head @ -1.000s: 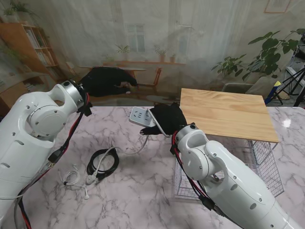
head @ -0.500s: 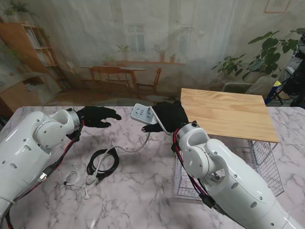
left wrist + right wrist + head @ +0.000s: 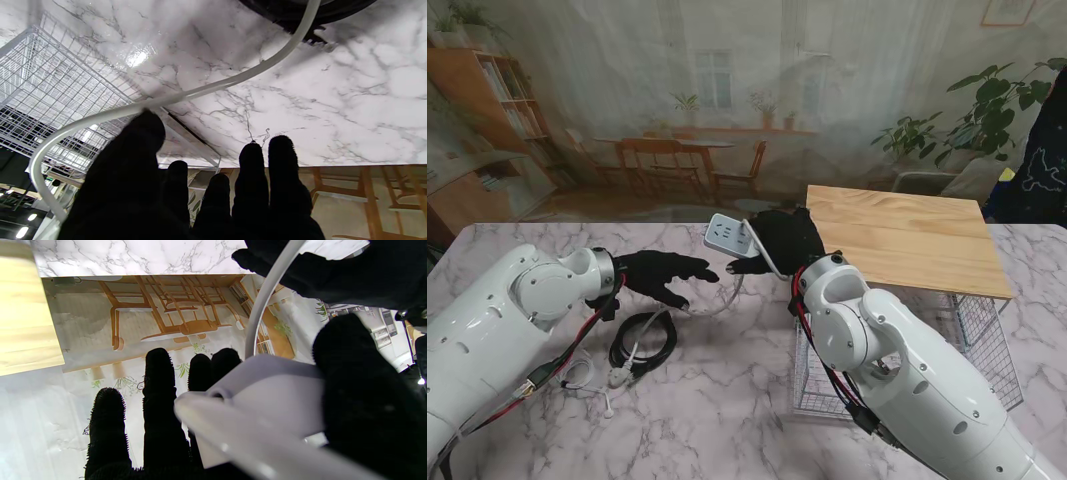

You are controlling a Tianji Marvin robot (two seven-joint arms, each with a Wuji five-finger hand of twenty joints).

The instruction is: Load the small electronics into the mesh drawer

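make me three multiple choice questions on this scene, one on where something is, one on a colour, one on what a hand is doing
1. Where does the coiled black cable lie?
A. on the marble table, on the robot's left
B. inside the mesh drawer
C. on the wooden board

2. What colour is the power strip?
A. black
B. white
C. red

3. What is the right hand doing?
A. resting flat on the table
B. hanging open with nothing in it
C. holding the power strip up off the table

Answers:
1. A: the coil sits on bare marble near the left hand, far from the mesh drawer.
2. B: its socket face shows white in the stand view.
3. C: its black fingers wrap the strip, whose white cord trails down to the table.
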